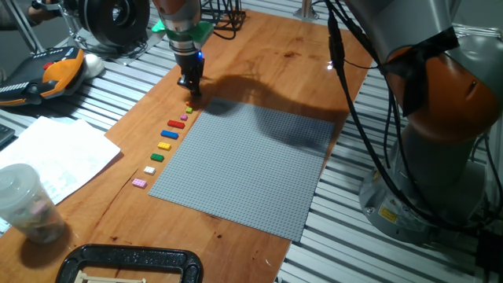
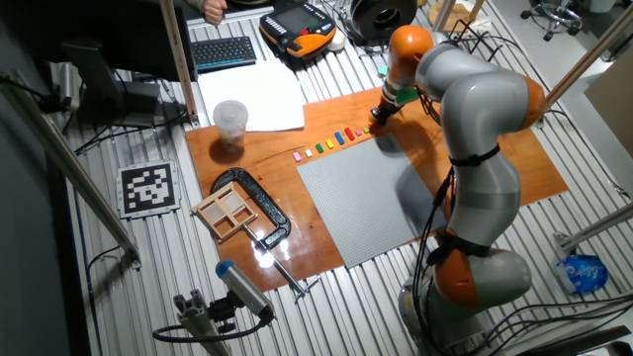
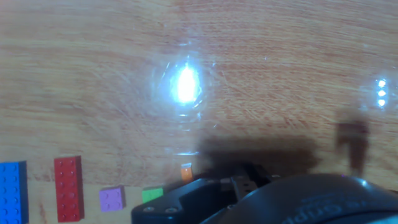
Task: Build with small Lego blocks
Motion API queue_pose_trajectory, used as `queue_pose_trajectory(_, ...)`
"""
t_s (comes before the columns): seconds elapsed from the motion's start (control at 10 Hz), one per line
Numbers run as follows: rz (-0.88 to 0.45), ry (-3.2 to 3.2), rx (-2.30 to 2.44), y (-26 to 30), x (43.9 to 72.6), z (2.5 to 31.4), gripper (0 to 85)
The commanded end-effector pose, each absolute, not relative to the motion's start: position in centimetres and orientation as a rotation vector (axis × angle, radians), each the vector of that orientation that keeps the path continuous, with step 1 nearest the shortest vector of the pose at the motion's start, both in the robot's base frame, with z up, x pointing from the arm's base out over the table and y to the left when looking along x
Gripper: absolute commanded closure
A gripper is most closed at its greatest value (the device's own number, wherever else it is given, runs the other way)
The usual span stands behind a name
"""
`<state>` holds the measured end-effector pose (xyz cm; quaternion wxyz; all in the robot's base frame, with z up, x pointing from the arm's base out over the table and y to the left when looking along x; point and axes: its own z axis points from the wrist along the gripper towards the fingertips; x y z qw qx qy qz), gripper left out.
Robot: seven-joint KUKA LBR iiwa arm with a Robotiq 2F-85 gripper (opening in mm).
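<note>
Several small Lego blocks lie in a row on the wooden board along the left edge of the grey baseplate [image 1: 251, 165]: pink [image 1: 140, 182], white [image 1: 149, 170], green [image 1: 156, 157], yellow [image 1: 163, 146], blue [image 1: 168, 134], red [image 1: 176, 123] and smaller ones beyond. My gripper [image 1: 191, 92] is down low at the far end of this row, just off the baseplate's corner. The hand view shows blue [image 3: 7, 190], red [image 3: 68, 188], purple [image 3: 112, 199], green [image 3: 151, 195] and a tiny orange block [image 3: 186, 172] beside the dark fingers [image 3: 239, 182]. The fingertips are hidden.
A plastic cup [image 1: 23, 204], papers [image 1: 55, 153] and a black clamp [image 1: 130, 263] sit at the left and front of the board. An orange-black pendant [image 1: 47, 71] lies at the far left. The robot base [image 1: 440, 118] stands to the right.
</note>
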<state>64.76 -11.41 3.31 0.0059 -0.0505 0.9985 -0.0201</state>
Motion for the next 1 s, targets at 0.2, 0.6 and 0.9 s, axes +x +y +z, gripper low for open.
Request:
queue_pose_trajectory(0.2, -0.068, 3.13, -0.145, -11.3, 63.3, 3.9, 85.0)
queue_pose_trajectory(0.6, -0.049, 3.124, -0.14, -11.8, 60.9, 3.8, 85.0)
queue_pose_trajectory(0.9, -0.044, 3.129, -0.123, -11.6, 59.7, 4.1, 85.0)
